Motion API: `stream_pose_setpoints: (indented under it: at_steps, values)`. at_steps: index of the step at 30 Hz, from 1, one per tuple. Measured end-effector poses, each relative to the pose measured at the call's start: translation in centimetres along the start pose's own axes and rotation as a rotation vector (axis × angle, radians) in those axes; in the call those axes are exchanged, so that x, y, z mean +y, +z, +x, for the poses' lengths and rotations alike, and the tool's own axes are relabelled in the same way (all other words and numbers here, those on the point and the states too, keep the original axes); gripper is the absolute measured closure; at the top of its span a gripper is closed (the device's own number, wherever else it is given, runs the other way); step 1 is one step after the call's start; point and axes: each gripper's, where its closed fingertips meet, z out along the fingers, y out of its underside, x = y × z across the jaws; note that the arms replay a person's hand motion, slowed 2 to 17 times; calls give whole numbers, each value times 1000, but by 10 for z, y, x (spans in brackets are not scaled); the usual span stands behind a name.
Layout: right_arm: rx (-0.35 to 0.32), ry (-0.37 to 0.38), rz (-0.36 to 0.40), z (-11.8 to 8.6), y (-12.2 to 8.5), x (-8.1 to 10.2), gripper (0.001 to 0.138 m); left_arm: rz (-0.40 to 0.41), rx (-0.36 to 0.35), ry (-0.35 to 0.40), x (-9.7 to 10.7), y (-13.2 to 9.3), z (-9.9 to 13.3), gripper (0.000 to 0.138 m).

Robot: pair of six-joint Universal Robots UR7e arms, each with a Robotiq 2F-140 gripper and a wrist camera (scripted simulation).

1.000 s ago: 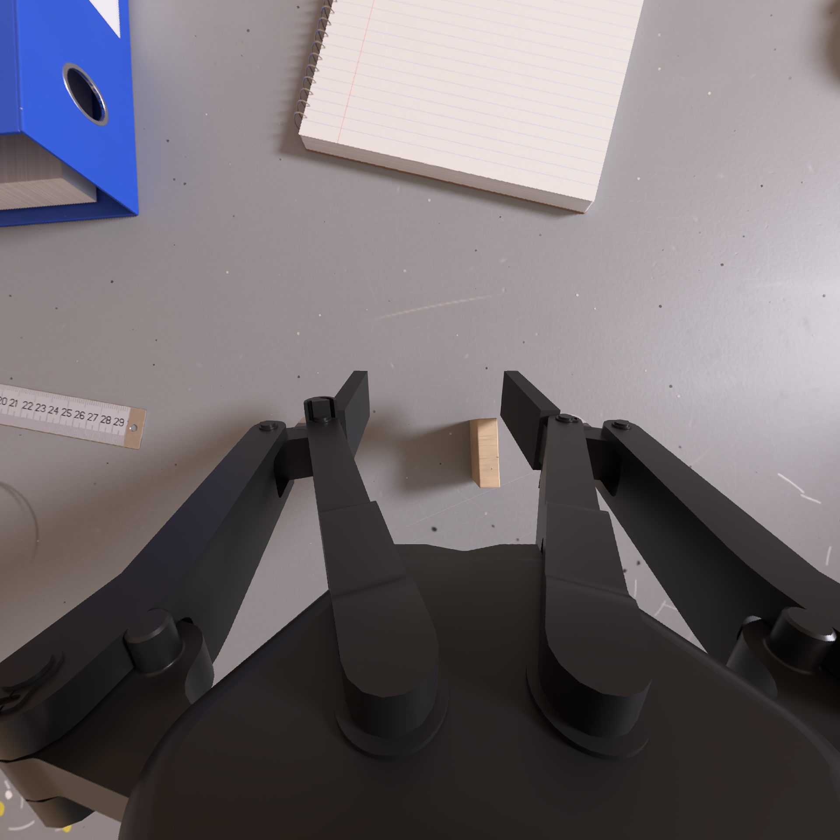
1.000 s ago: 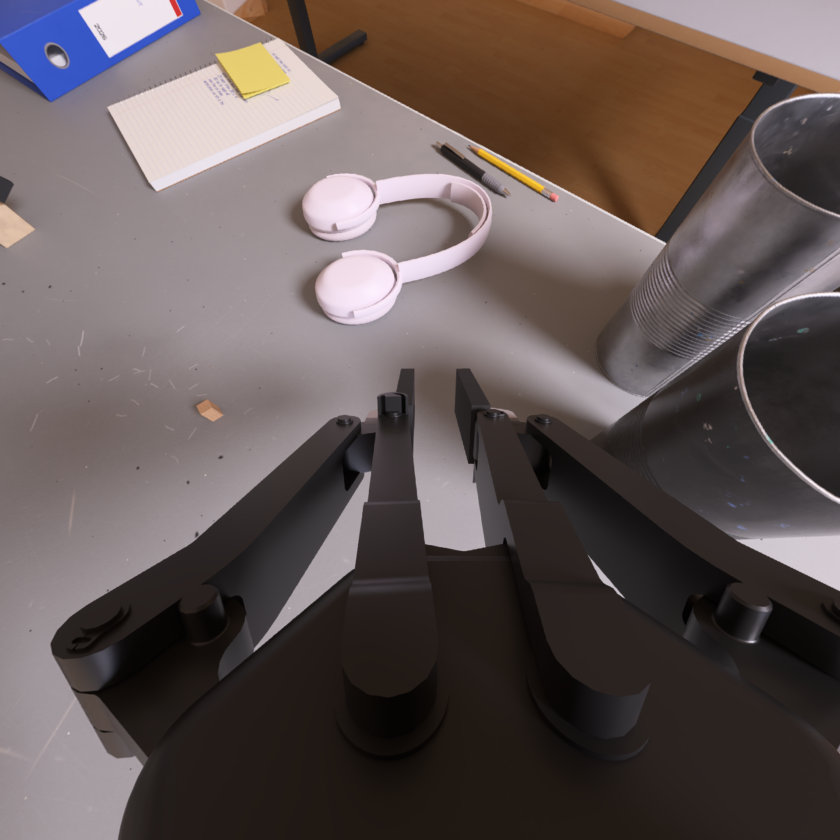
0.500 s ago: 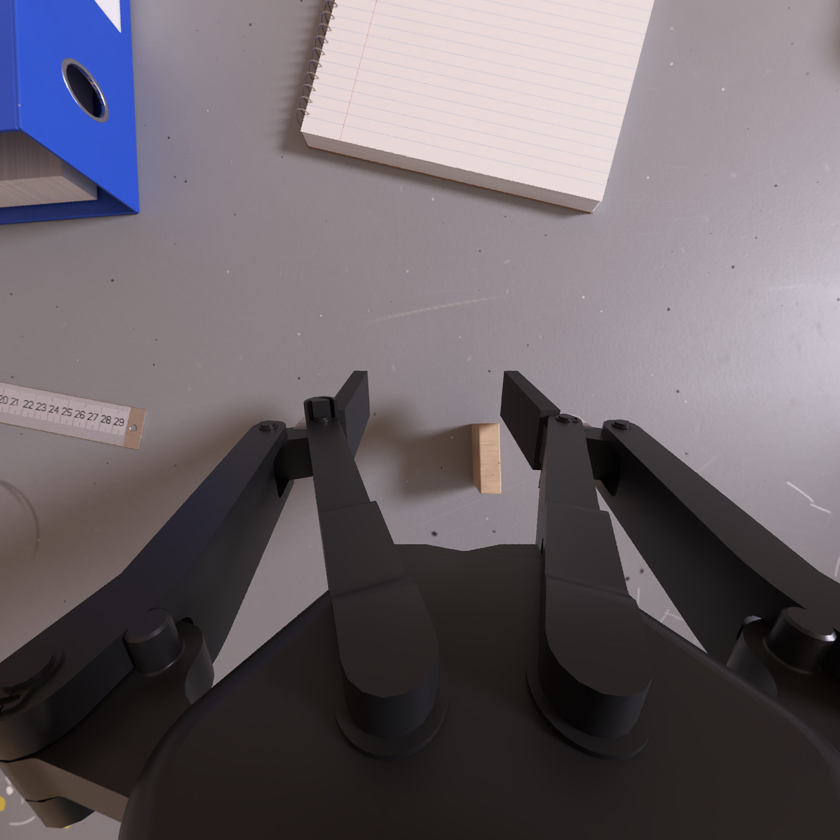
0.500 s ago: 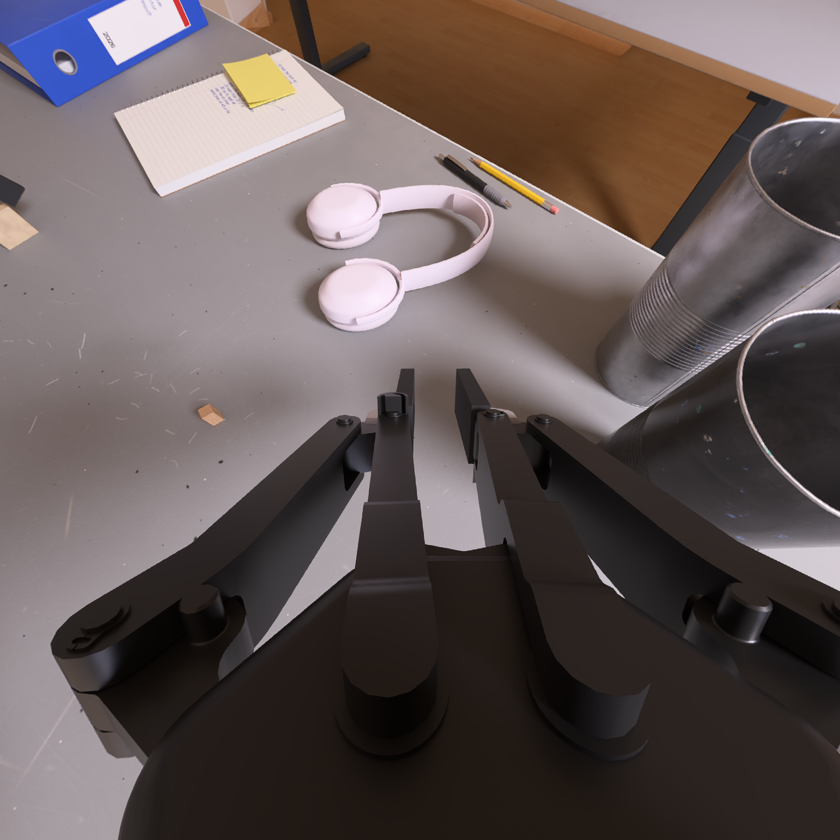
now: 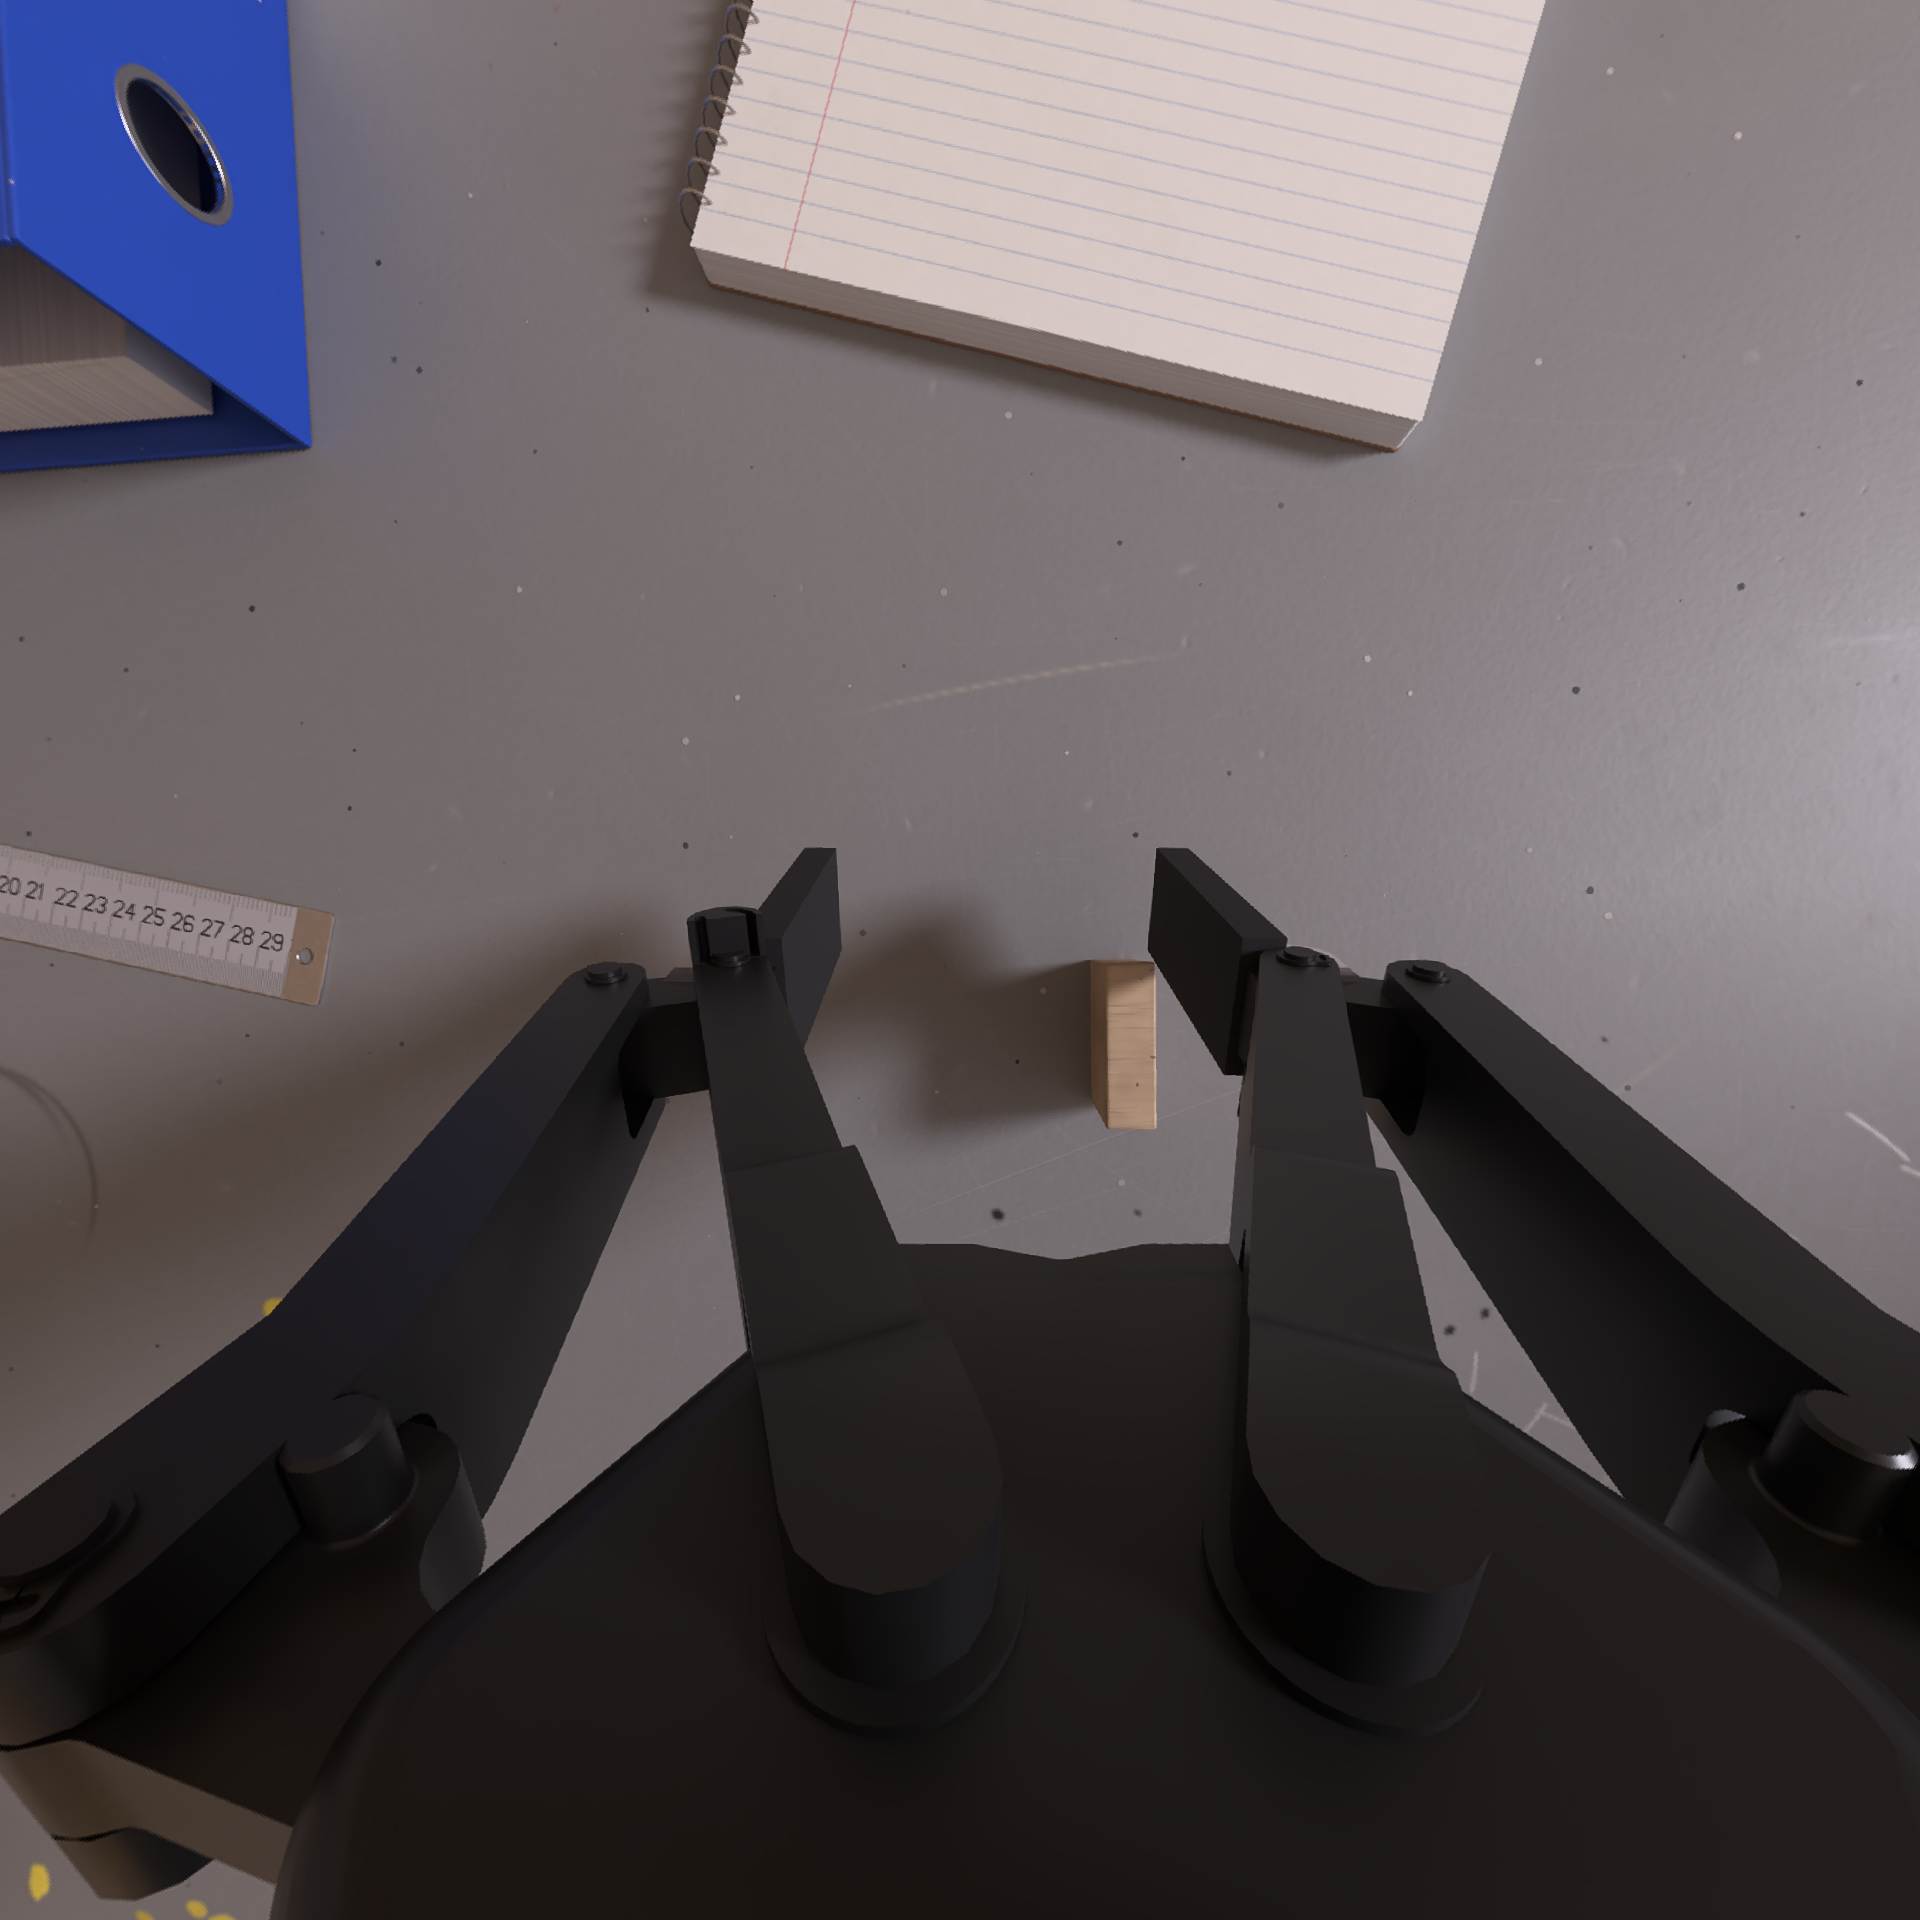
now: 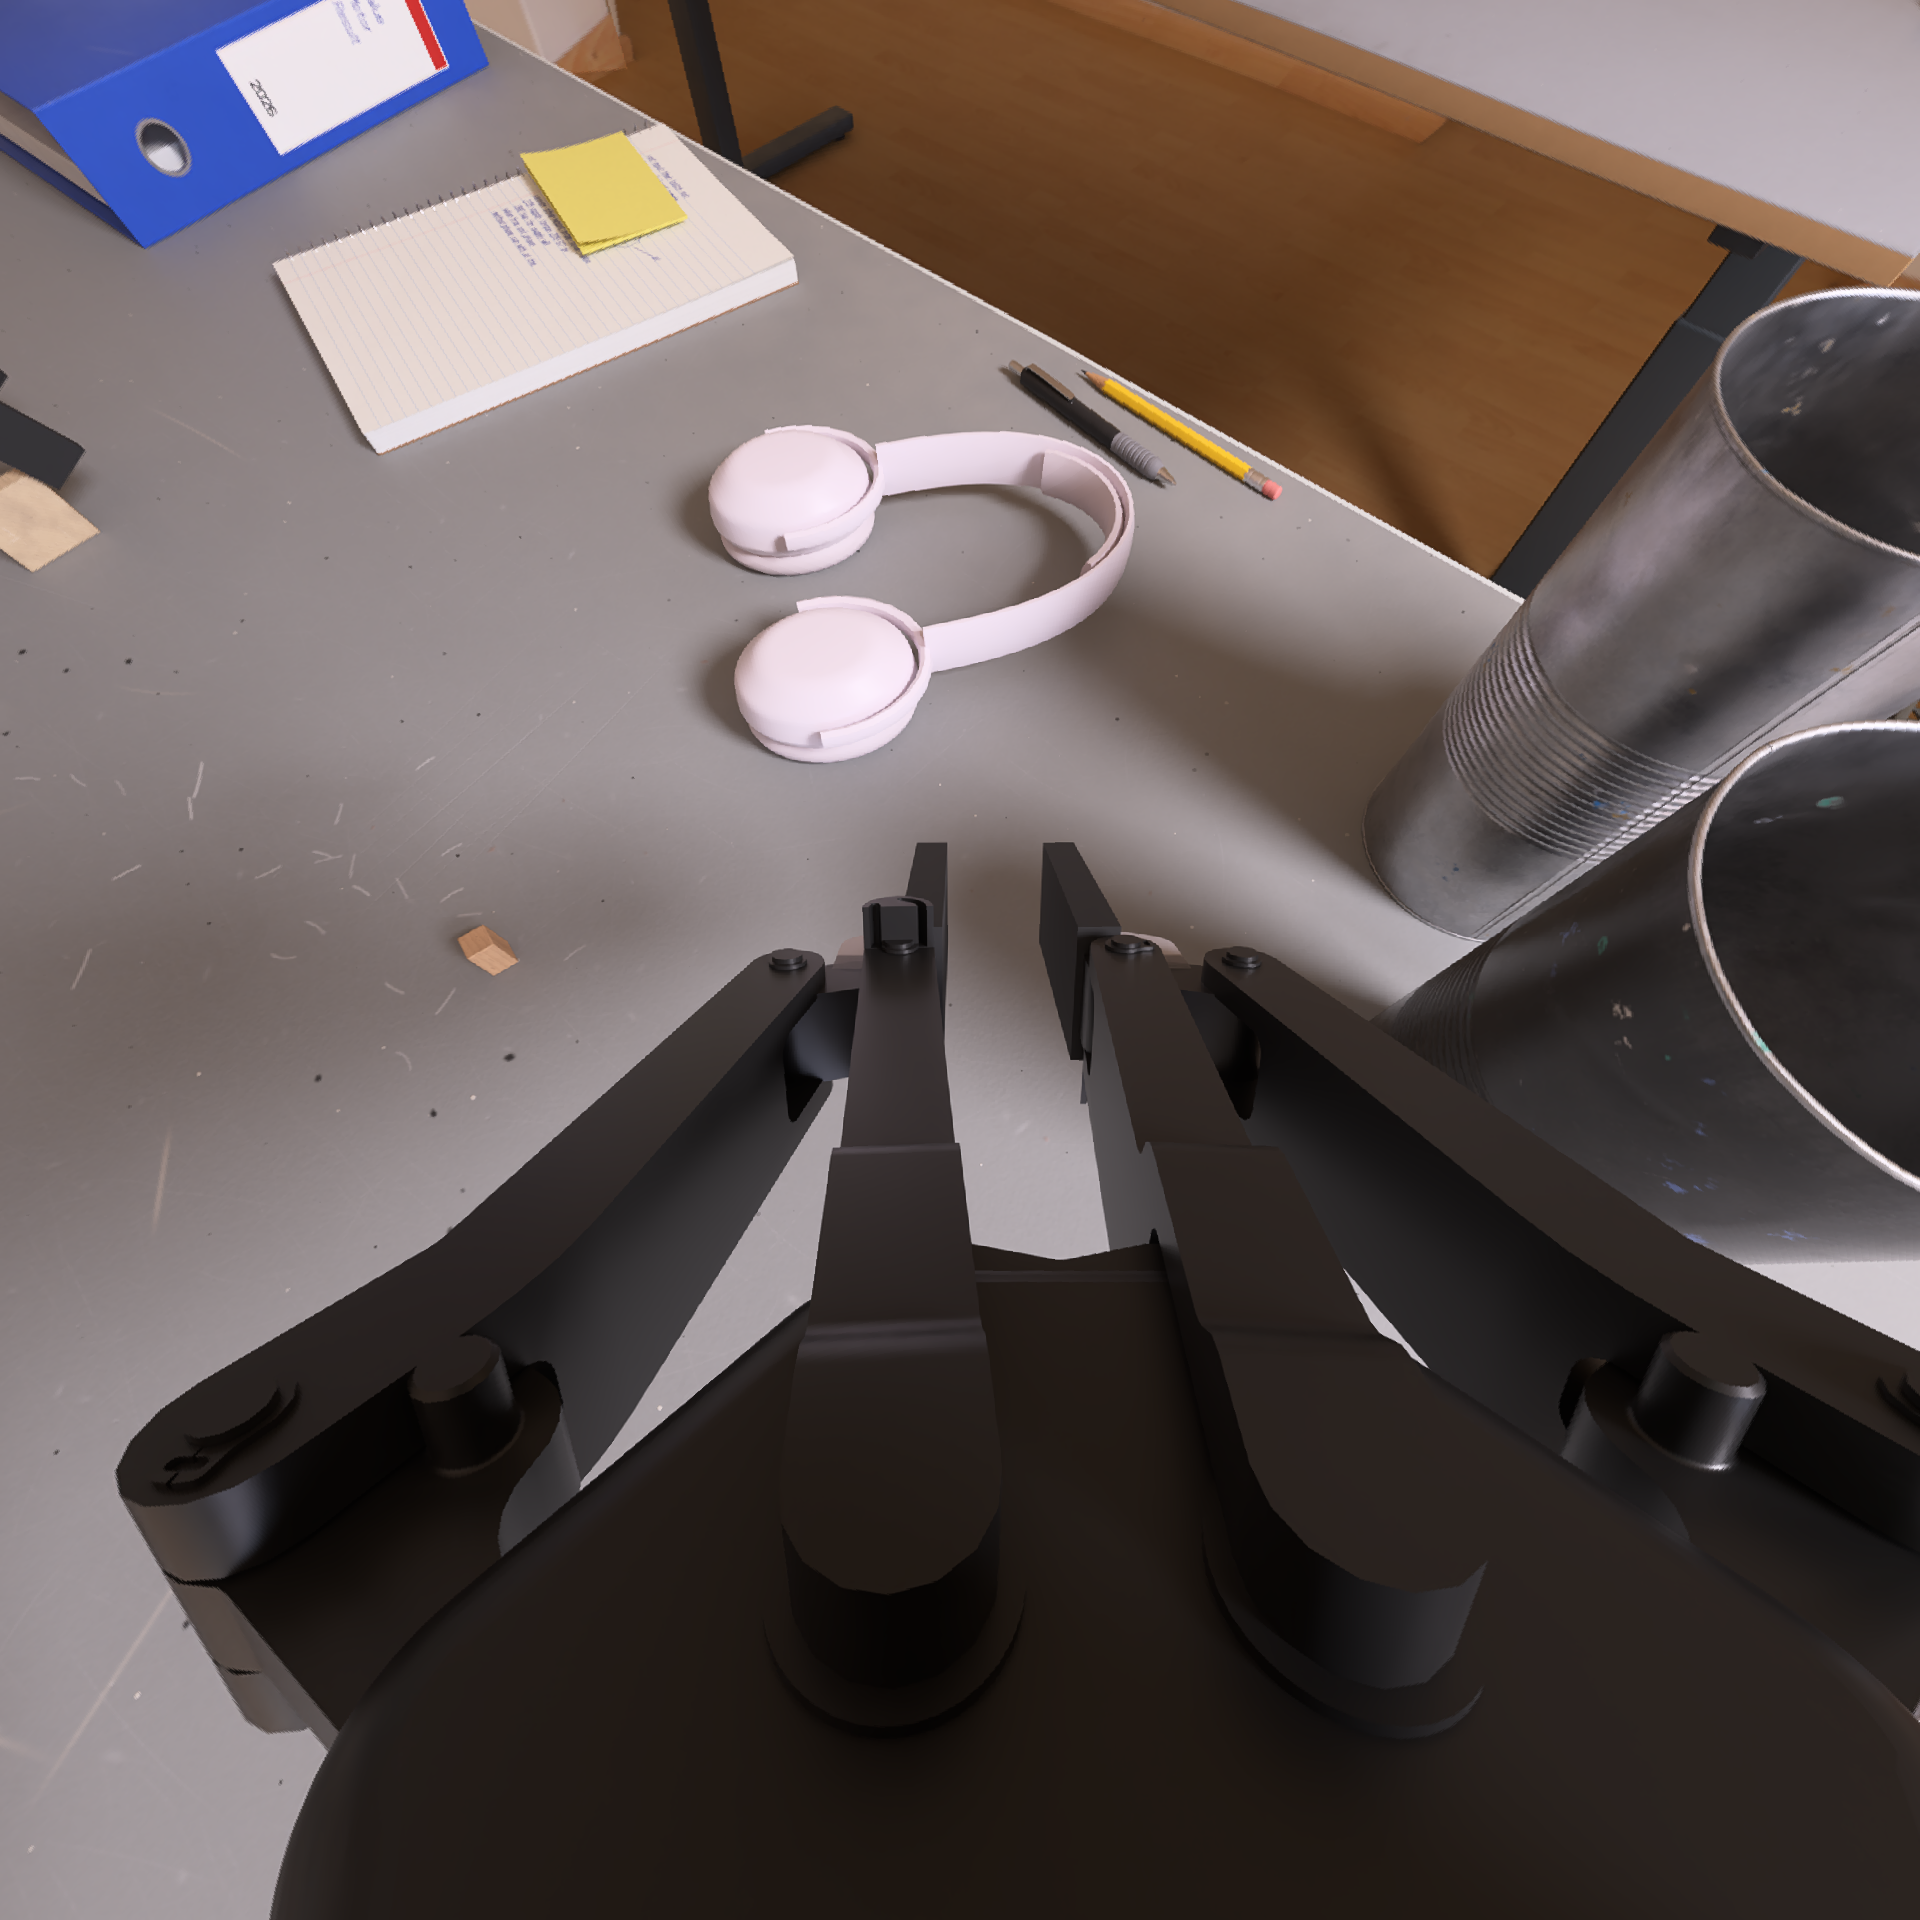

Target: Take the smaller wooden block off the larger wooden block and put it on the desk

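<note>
The larger wooden block stands on the grey desk between the fingers of my left gripper, close to the right finger. That gripper is wide open and holds nothing. The block also shows at the left edge of the right wrist view, with a left finger just above it. The smaller wooden block lies alone on the desk, left of my right gripper. The right gripper's jaws stand a narrow gap apart and are empty.
A lined notepad and a blue binder lie beyond the left gripper, a ruler to its left. Pink headphones, a pen, a pencil and two metal cans are near the right gripper. The desk edge runs behind.
Both views have shifted only slightly; the desk things sit a little lower and further right in the right wrist view, and the notepad and binder a little higher in the left. Neither gripper has opened or shut. Both blocks stay where they were.
</note>
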Motion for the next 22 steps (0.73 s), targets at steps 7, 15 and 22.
stream_pose_setpoints:
  at_steps: [7, 15, 22]
  values:
    - [1, -1, -6, 0, 1, 1, 115, -4, 19, -24, 0, 1, 1, 59]
    - [-2, -2, -10, 0, 2, 1, 115, -11, 54, -47, 1, 2, 3, 61]
    - [-6, -5, -11, -1, 2, 1, 115, -5, 96, -80, 0, 2, 4, 61]
